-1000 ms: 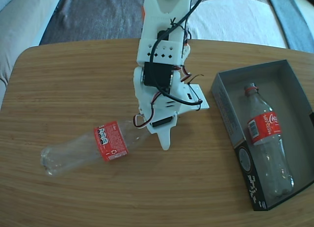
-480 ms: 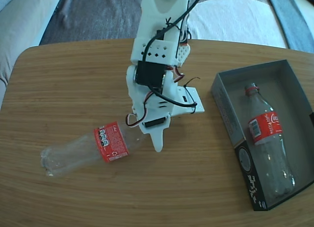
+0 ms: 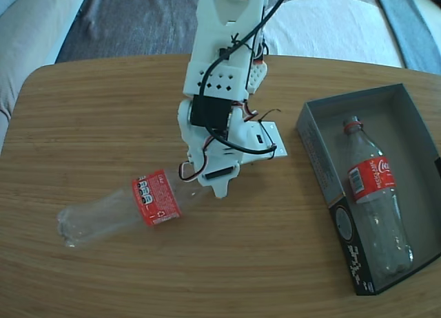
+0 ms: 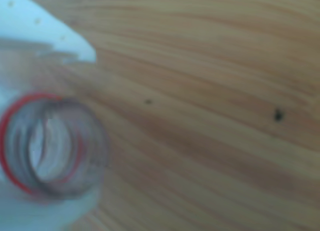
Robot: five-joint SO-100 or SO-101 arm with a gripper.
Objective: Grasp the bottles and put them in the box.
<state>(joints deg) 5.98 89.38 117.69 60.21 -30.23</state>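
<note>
In the fixed view one clear Coca-Cola bottle (image 3: pixel 124 211) with a red label lies on the wooden table, its neck pointing toward the arm. My white gripper (image 3: pixel 211 187) is lowered over that neck. The wrist view shows the bottle's open mouth and red ring (image 4: pixel 95 146) between two white fingers (image 4: pixel 45 36), and the gripper (image 4: pixel 55 136) looks open around it, one finger above and one below. A second bottle (image 3: pixel 372 187) lies inside the cardboard box (image 3: pixel 318 160) at the right, neck toward the far end.
The box sits near the table's right edge (image 3: pixel 420 77). Beyond the table's far edge are a grey sofa cushion (image 3: pixel 34 36) and a white cushion (image 3: pixel 331 29). Bare wood (image 3: pixel 241 263) lies between the loose bottle and the box.
The gripper has moved left and slightly back toward the loose bottle's neck. Neither bottle has visibly shifted.
</note>
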